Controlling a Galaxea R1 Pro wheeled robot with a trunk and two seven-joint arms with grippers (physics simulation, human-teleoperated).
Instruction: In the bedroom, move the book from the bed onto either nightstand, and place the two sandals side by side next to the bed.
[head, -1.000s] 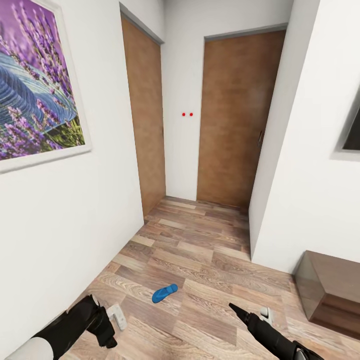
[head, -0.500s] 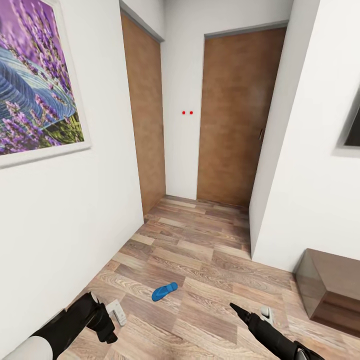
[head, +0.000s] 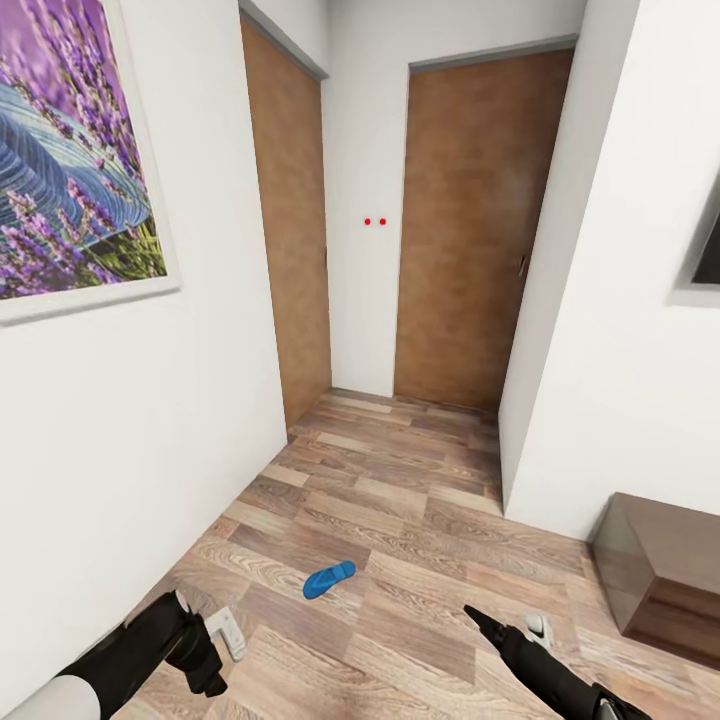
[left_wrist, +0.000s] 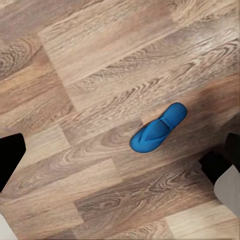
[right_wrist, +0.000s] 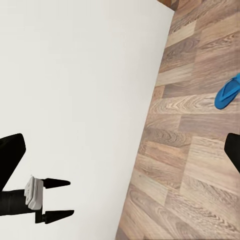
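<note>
Sandal (head: 329, 580) on unmarked plank floor (head: 420, 520)

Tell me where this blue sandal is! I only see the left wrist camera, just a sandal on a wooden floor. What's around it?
Observer: The sandal lies in a hallway that ends at two closed brown doors.
Operator: Is anything on the walls?
Observer: Yes, a big picture of purple flowers hangs on the wall at the robot's left.
Operator: Is my gripper open?
Observer: The right wrist camera shows the left gripper from the side, fingers apart and holding nothing.
</note>
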